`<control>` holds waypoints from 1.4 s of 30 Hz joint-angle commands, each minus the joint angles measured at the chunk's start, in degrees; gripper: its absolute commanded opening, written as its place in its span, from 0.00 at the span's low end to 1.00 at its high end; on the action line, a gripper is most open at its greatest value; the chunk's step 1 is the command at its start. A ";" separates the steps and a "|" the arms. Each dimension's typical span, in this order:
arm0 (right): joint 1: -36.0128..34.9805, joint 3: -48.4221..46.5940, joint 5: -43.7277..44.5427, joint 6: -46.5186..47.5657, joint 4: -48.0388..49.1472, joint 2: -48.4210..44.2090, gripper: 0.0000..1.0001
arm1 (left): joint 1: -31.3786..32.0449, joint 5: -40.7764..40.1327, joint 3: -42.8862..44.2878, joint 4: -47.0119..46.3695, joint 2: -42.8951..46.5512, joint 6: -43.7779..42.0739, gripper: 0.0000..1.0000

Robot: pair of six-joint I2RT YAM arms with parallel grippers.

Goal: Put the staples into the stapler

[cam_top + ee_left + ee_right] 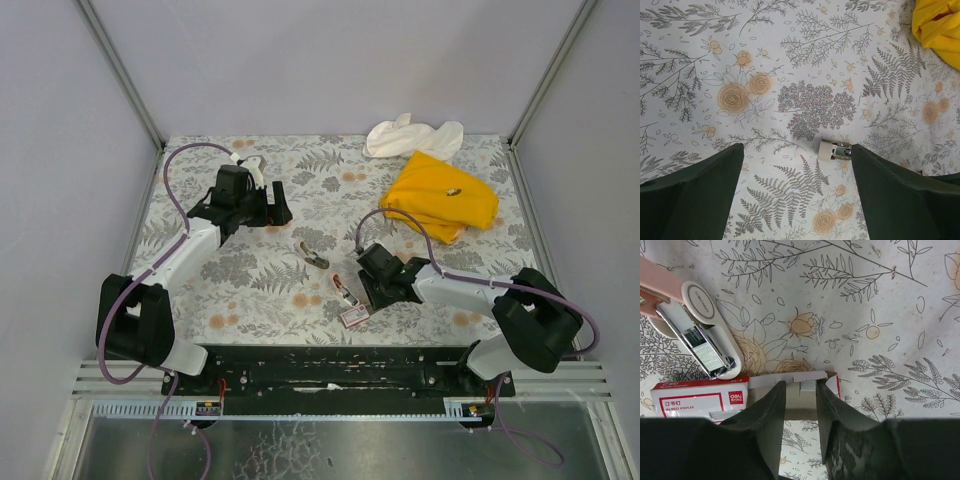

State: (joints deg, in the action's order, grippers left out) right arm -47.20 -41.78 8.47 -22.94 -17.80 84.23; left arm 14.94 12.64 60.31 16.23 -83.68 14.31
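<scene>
The pink and white stapler (pixel 695 330) lies open on the table, its metal channel showing a row of staples; in the top view it (pixel 343 289) sits just left of my right gripper (pixel 372 290). The staples box (pixel 695 401), white with red trim, lies below it and also shows in the top view (pixel 354 318). Its tan inner tray (pixel 800 402) is slid out. My right gripper (pixel 801 390) is closing and straddles the tray, with a short strip of staples (pixel 808 386) between the tips, against the right finger. My left gripper (pixel 797 160) is open, empty and far off.
A second stapler lies on the floral tablecloth by the left gripper's right finger; it also shows in the top view (pixel 315 257). A yellow cloth (pixel 440 195) and a white cloth (pixel 410 135) lie at the back right.
</scene>
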 commanded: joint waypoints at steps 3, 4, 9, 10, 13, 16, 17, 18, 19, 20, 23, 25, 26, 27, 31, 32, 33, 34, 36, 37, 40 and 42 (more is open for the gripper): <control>0.35 -0.78 1.03 0.35 1.02 0.77 0.36 | -0.17 -0.08 -0.37 -0.67 1.50 -0.59 0.88; 0.35 -0.91 1.08 0.43 0.94 0.91 0.35 | -0.11 -0.14 -0.33 -0.67 1.46 -0.59 0.88; 0.36 -1.21 0.70 0.61 0.77 1.58 0.29 | -0.17 -0.10 -0.28 -0.65 1.49 -0.59 0.88; 0.36 -1.32 0.82 0.61 0.51 1.78 0.27 | -0.13 -0.18 -0.28 -0.65 1.54 -0.59 0.88; 0.36 -1.67 1.28 0.53 -0.18 2.23 0.22 | -0.16 -0.17 -0.29 -0.61 1.59 -0.59 0.88; 0.36 -2.03 1.19 0.29 -0.65 1.77 0.19 | -0.17 -0.21 -0.33 -0.58 1.63 -0.64 0.88; 0.36 -2.14 1.09 0.19 -0.77 1.41 0.19 | -0.14 -0.29 -0.31 -0.58 1.62 -0.60 0.87; 0.35 -2.24 0.79 0.06 -0.93 1.00 0.18 | -0.17 -0.30 -0.33 -0.58 1.66 -0.60 0.87; 0.38 -2.39 0.54 -0.11 -1.15 0.35 0.18 | -0.17 -0.28 -0.30 -0.60 1.65 -0.59 0.88; 0.37 -2.55 0.19 -0.28 -1.39 -0.35 0.18 | -0.22 -0.26 -0.36 -0.54 1.63 -0.59 0.88; 0.35 -2.69 -1.15 -0.68 -1.73 -3.13 0.17 | -0.17 -0.21 -0.31 -0.59 1.54 -0.51 0.88; 0.40 -2.56 -1.93 -0.91 -1.89 -5.61 0.17 | -0.15 -0.19 -0.35 -0.58 1.63 -0.43 0.88; 0.48 -2.46 -2.42 -1.03 -1.89 -6.59 0.17 | -0.16 -0.10 -0.32 -0.55 1.63 -0.42 0.88; 0.59 -2.32 -2.90 -1.22 -1.89 -7.48 0.17 | -0.12 -0.08 -0.37 -0.58 1.73 -0.37 0.87; 1.76 -0.85 -5.64 -1.99 -0.61 -10.35 0.17 | -0.17 0.15 -0.46 -0.75 2.02 -0.24 0.88; 2.38 -0.39 -6.45 -2.20 0.04 -10.85 0.17 | -0.22 0.26 -0.46 -0.71 2.08 -0.12 0.88; 3.04 0.16 -7.35 -2.39 0.80 -11.18 0.17 | -0.18 0.59 -0.58 -0.66 2.27 0.04 0.88; 3.71 0.61 -8.20 -2.52 1.63 -11.26 0.17 | -0.17 0.92 -0.62 -0.79 2.42 0.21 0.88; 4.93 0.69 -9.24 -2.64 2.99 -11.03 0.17 | -0.13 1.57 -0.96 -1.14 3.06 0.66 0.88; 5.27 0.38 -9.07 -2.64 3.37 -10.56 0.18 | -0.04 1.77 -1.11 -1.19 3.32 0.83 0.87; 5.45 -2.74 -5.35 -1.51 2.16 -7.70 0.18 | -0.09 2.46 -1.52 -1.43 4.05 1.35 0.88; 5.45 -5.54 -3.93 -0.07 0.69 -4.81 0.18 | -0.06 2.80 -1.68 -1.70 4.48 1.65 0.88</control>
State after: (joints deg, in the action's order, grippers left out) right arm -42.11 -42.06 1.96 -24.60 -17.23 75.44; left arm 14.96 13.74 59.53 16.19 -81.30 14.83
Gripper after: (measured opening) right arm 0.207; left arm 0.873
